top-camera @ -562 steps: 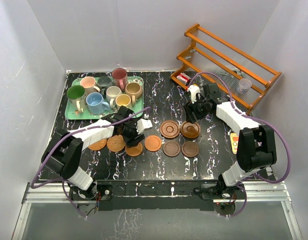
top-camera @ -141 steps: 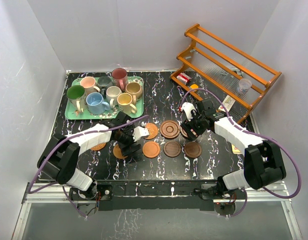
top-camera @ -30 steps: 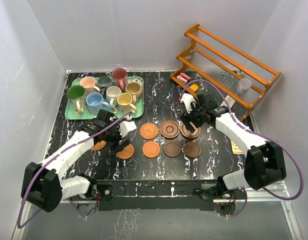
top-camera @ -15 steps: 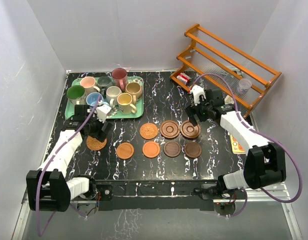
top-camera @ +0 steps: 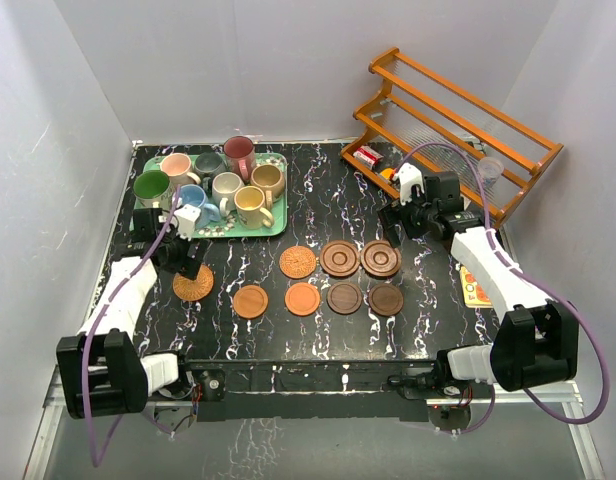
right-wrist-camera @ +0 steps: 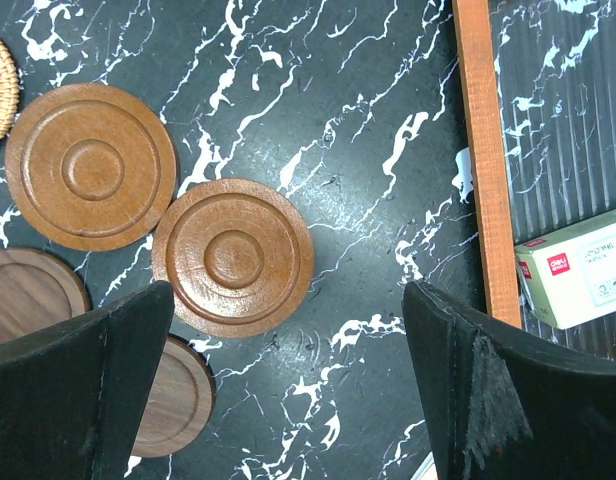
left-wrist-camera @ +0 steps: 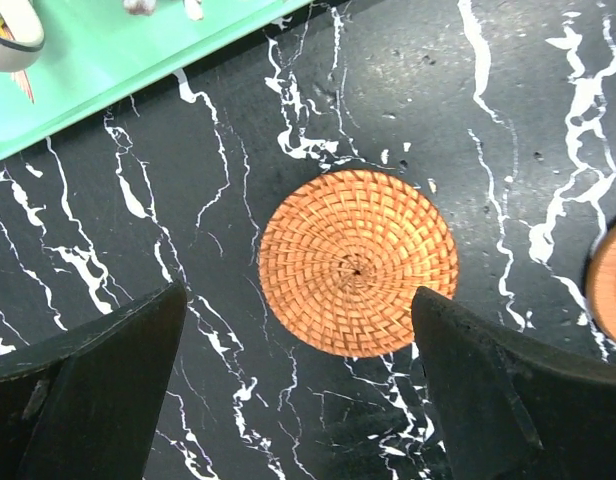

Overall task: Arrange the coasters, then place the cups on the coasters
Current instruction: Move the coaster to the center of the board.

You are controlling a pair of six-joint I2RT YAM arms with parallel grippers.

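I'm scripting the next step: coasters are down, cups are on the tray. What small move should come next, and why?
Probably lower the left gripper, open and empty over a woven coaster, and nudge that coaster a little to the right: the eight coasters lie flat and bare, but that one is out of line, and every cup sits on the tray.

the white-veined black table (top-camera: 318,190) carries a mint-green tray (left-wrist-camera: 108,60), 4 orange-tan coasters (left-wrist-camera: 356,262) and 4 brown coasters (right-wrist-camera: 233,257).
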